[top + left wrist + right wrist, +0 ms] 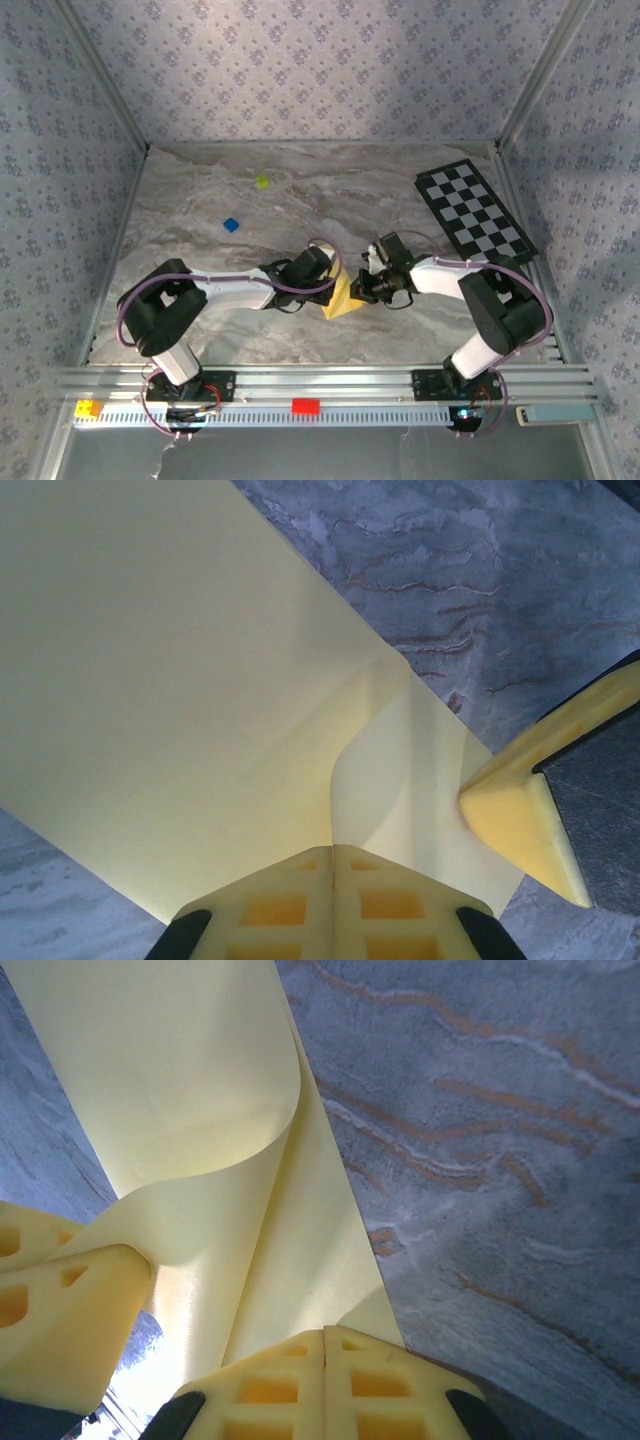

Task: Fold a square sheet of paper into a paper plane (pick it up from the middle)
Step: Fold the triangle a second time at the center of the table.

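Observation:
The square sheet of paper [342,300] is pale yellow and hangs between the two arms at the table's middle front, folded over into layers. In the left wrist view the sheet [180,680] spreads out ahead, and a curled layer runs straight into the seam of my left gripper [333,848], which is shut on it. My right gripper [325,1335] is shut on the sheet's [180,1080] lower edge. The two grippers stand close, left gripper [333,272] beside right gripper [363,286]. A right fingertip [510,815] shows at the paper's edge, and the left fingers [70,1305] show in the right wrist view.
A black-and-white checkered board [475,210] lies at the back right. A small yellow-green block [262,181] and a blue block [231,225] sit on the marble table at the back left. Patterned walls close the sides. A red block [305,405] rests on the front rail.

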`<state>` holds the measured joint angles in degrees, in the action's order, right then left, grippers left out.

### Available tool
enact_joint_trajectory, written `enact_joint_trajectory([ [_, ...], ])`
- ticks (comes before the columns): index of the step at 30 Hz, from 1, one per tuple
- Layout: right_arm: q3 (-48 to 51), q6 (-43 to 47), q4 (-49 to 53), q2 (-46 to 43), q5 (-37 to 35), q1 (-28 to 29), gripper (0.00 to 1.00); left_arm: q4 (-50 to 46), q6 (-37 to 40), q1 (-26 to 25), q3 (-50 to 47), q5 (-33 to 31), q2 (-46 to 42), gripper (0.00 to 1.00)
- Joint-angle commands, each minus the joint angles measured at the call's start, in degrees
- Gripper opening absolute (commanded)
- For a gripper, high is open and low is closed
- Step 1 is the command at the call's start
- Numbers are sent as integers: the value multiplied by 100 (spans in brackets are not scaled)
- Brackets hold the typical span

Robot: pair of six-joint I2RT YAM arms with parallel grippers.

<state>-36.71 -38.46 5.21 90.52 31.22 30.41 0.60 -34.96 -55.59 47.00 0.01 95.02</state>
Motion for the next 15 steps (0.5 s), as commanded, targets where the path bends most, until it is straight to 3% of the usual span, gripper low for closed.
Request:
enact_joint_trajectory([
  [1, 55, 125, 611, 36, -416, 19, 5, -105, 148, 31, 140, 21, 79, 0],
  [15, 13, 165, 432, -108, -173, -1, 7, -14, 109, 32, 123, 102, 245, 0],
])
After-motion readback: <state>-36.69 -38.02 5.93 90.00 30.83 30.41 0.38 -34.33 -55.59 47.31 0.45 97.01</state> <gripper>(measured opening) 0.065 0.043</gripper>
